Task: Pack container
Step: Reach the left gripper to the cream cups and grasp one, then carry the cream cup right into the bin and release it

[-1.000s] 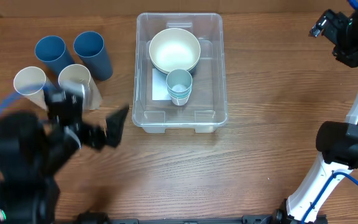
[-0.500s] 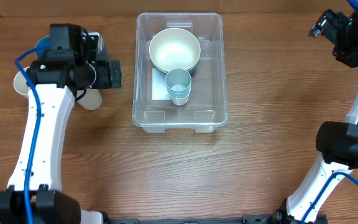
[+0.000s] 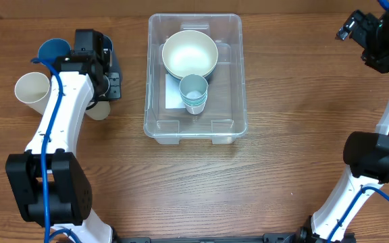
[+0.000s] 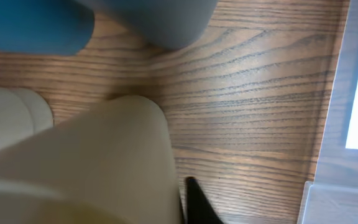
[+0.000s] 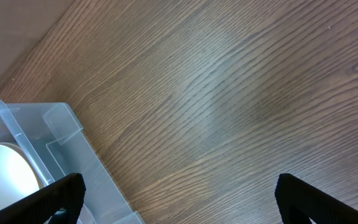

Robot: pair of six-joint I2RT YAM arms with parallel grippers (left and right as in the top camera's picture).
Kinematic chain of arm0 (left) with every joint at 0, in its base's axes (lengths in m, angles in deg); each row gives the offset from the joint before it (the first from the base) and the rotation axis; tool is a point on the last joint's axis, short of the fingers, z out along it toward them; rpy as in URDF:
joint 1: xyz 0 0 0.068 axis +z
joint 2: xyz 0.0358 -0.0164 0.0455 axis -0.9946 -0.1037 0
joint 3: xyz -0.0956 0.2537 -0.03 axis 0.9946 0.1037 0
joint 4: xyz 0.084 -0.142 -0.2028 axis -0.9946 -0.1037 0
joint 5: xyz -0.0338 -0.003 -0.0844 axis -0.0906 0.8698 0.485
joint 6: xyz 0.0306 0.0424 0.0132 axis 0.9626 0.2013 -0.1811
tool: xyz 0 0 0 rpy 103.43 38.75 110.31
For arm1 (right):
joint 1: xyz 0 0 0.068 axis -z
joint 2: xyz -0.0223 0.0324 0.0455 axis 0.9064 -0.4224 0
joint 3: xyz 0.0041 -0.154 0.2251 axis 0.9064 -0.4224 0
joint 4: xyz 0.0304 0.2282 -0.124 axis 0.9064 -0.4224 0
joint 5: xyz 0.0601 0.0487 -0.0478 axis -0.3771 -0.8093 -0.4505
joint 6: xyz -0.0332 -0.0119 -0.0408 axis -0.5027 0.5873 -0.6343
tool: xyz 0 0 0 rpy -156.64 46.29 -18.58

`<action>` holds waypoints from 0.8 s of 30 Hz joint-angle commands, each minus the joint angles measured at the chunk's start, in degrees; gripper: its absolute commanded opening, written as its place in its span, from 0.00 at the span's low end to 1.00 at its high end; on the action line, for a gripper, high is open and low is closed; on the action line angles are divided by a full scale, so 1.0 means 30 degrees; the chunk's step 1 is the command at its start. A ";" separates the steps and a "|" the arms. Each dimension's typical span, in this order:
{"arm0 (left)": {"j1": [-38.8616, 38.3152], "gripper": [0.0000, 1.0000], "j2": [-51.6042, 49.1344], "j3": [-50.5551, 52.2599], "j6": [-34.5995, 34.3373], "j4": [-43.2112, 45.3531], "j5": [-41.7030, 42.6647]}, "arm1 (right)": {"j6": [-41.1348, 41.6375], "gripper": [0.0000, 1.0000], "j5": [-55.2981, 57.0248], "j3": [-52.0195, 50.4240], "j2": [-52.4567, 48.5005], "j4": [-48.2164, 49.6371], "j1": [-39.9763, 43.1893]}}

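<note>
Overhead, left arm (image 3: 56,128) bends over the cups (image 3: 32,88), left fingers (image 4: 197,202) gap unclear; right fingers (image 5: 61,196) spread wide

**Container (image 3: 225,101) mid-table, cups (image 3: 32,89) left**
Bowl (image 3: 190,54) sits in the container at its far end. Cup stack (image 3: 194,93) is also inside, just in front of the bowl. Loose cups are grouped on the table (image 3: 282,169), left of the container.

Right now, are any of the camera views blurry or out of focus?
Overhead: evenly lit, the container sharp. Left wrist: the cream cup looms close and out of focus, while the table grain is crisp. Right wrist: sharp, with a faint sheen mid-frame.
</note>
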 commanded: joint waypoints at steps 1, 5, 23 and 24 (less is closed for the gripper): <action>0.0182 0.04 0.0015 -0.0510 -0.0525 -0.0240 -0.0226 | 0.0102 1.00 -0.0109 0.0452 0.0437 0.0102 0.0051; 0.0066 0.04 0.0794 -0.2754 -0.0765 -0.2747 0.0386 | 0.0102 1.00 -0.0109 0.0452 0.0437 0.0102 0.0051; -1.5278 0.04 0.3315 -0.7213 0.3832 -0.1151 0.3286 | 0.0102 1.00 -0.0109 0.0452 0.0437 0.0102 0.0051; -1.5336 0.04 0.2776 -0.7213 0.3825 -0.1195 0.3665 | 0.0102 1.00 -0.0109 0.0452 0.0437 0.0102 0.0051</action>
